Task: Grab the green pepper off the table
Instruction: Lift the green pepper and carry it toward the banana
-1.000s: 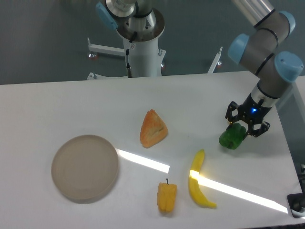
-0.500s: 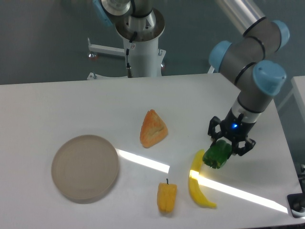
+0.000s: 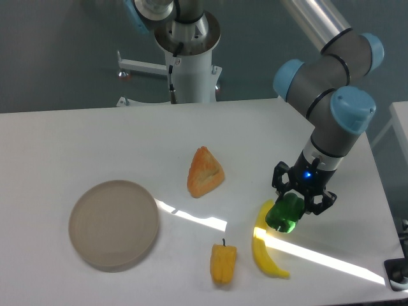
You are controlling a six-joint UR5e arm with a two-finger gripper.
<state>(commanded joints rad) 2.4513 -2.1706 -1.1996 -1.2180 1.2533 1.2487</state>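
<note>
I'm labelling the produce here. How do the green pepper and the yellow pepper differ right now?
The green pepper is glossy dark green; the yellow pepper is yellow-orange. The green pepper is clamped in the gripper and overlaps the banana's top end in the picture, while the yellow pepper lies free on the table, left of the banana. The yellow pepper shows a dark stem; no stem shows on the green one. Both are small, lumpy and similar in size.

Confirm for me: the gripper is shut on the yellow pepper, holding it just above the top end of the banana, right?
Not quite. The camera view shows the gripper shut on the green pepper, not the yellow one. The yellow pepper lies untouched on the table. The rest holds: the held pepper is by the banana's top end.
</note>
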